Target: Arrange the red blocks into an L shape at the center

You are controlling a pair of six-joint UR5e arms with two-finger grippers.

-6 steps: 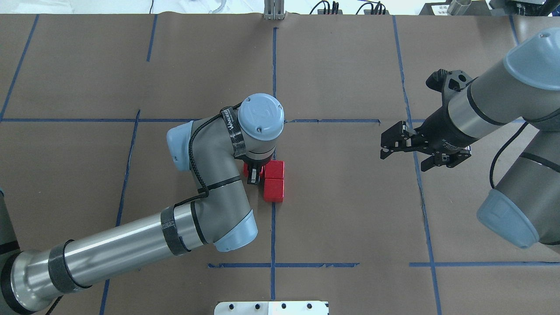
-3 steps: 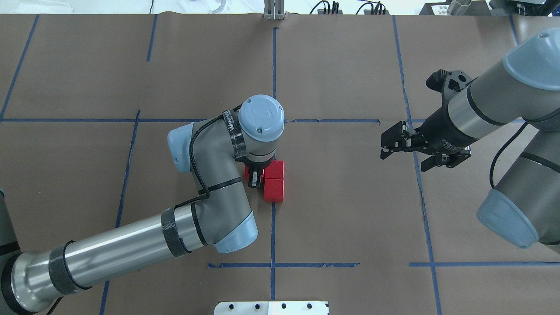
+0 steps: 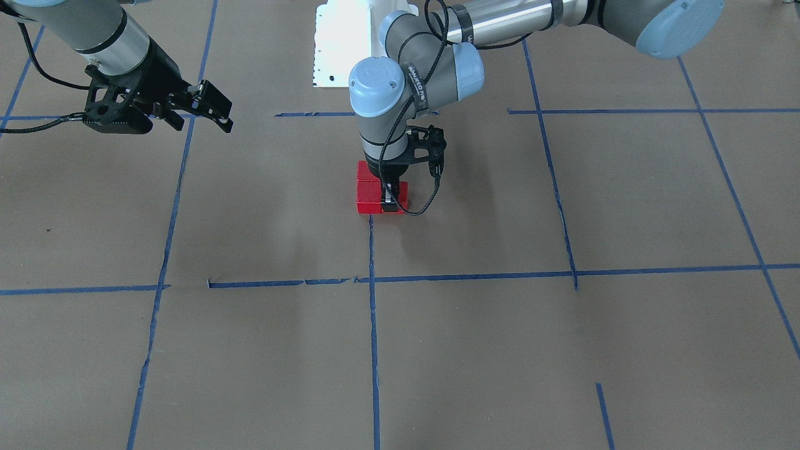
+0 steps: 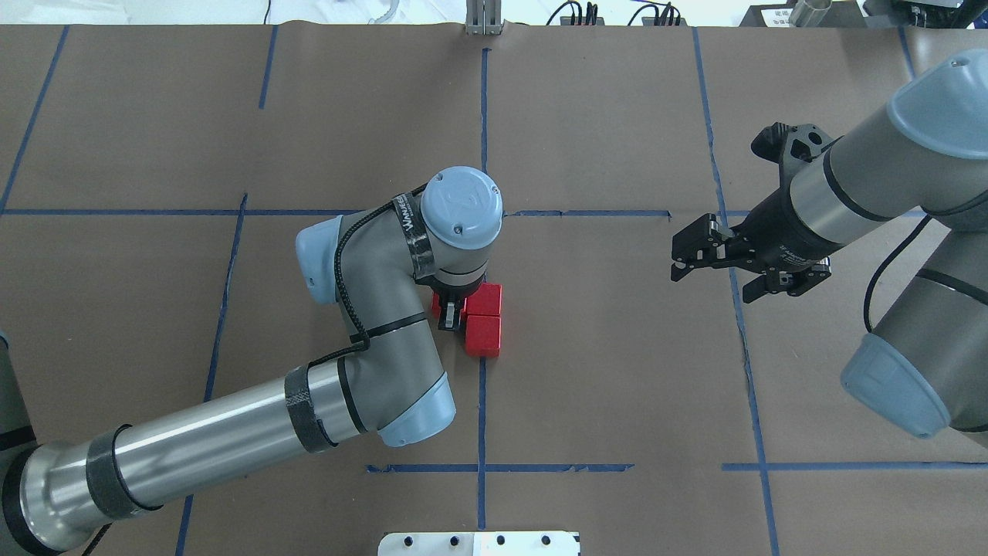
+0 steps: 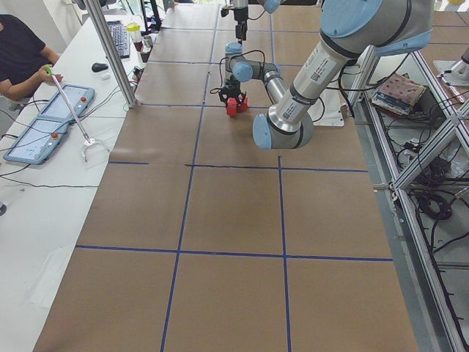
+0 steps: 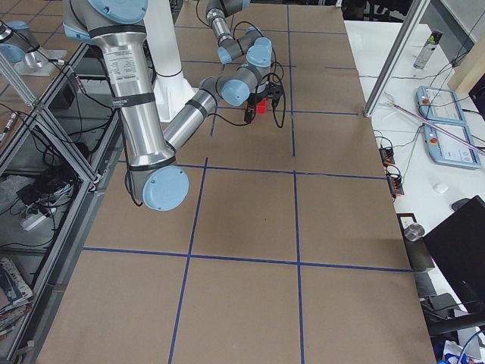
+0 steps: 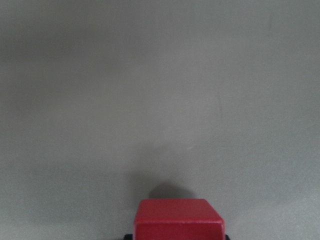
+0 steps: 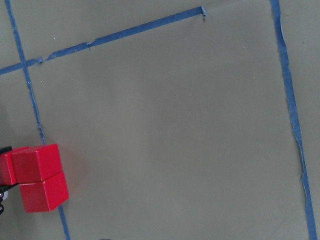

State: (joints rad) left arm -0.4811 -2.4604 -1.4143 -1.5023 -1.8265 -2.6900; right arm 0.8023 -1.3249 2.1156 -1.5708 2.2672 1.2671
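Two red blocks (image 4: 484, 300) (image 4: 483, 337) lie touching, one behind the other, on the vertical blue tape line (image 4: 484, 139) at the center of the brown paper. A third red block (image 3: 401, 192) sits against their left side, forming a corner. My left gripper (image 4: 448, 313) points straight down and is shut on this third block, which fills the bottom of the left wrist view (image 7: 178, 218). My right gripper (image 4: 710, 270) hangs open and empty well to the right, above the paper. Its wrist view shows the red blocks (image 8: 35, 162) at the lower left.
A white mounting plate (image 4: 478, 543) lies at the near table edge by the robot's base. Blue tape lines (image 4: 587, 213) grid the paper. A person (image 5: 22, 55) sits at a side table beyond a metal post (image 5: 110, 51).
My left gripper has edged slightly right with its red block, toward the two lying blocks. The right arm has not moved.
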